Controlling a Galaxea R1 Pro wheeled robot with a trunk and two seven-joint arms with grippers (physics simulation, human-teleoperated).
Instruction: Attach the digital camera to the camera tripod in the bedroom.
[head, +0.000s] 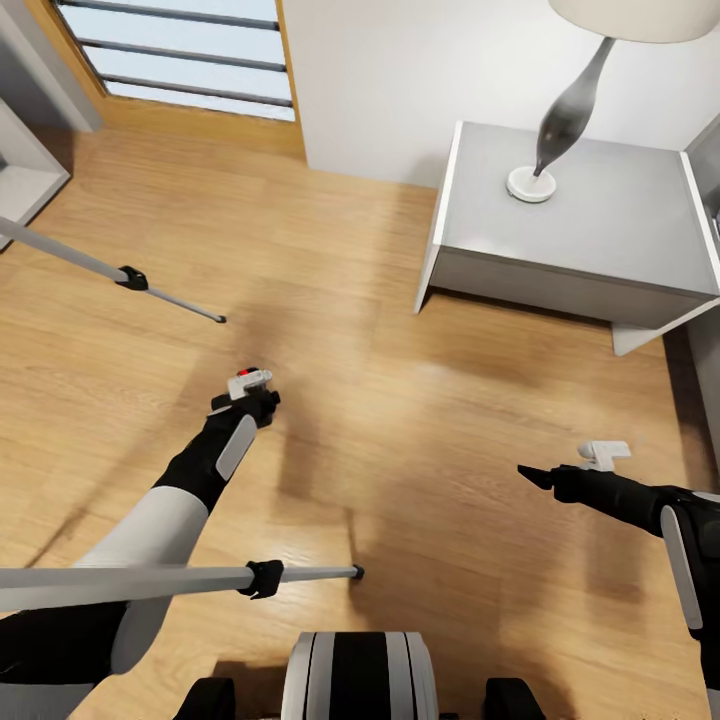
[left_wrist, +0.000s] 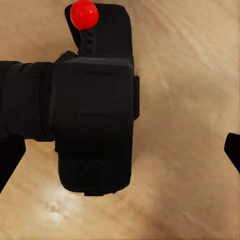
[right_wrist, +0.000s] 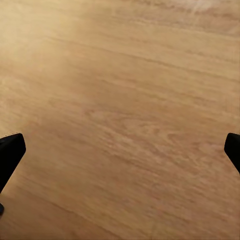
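The black digital camera (left_wrist: 95, 125) with its red button (left_wrist: 84, 13) sits between my left gripper's (left_wrist: 120, 150) spread fingers, close against one finger (left_wrist: 10, 160) and well apart from the other, over the wood floor. In the head view the left gripper (head: 260, 398) reaches forward, low over the floor at centre left. Two silver legs of the camera tripod cross the left side, one (head: 130, 277) farther off and one (head: 262, 578) close to my base; the tripod's head is out of view. My right gripper (head: 535, 478) (right_wrist: 120, 150) stands open and empty over bare floor.
A grey nightstand (head: 600, 230) with a white lamp (head: 560, 120) stands at the back right against the white wall. A wood-framed window (head: 180, 60) is at the back left. Open floor lies between my two arms. My base (head: 360, 675) shows at the bottom.
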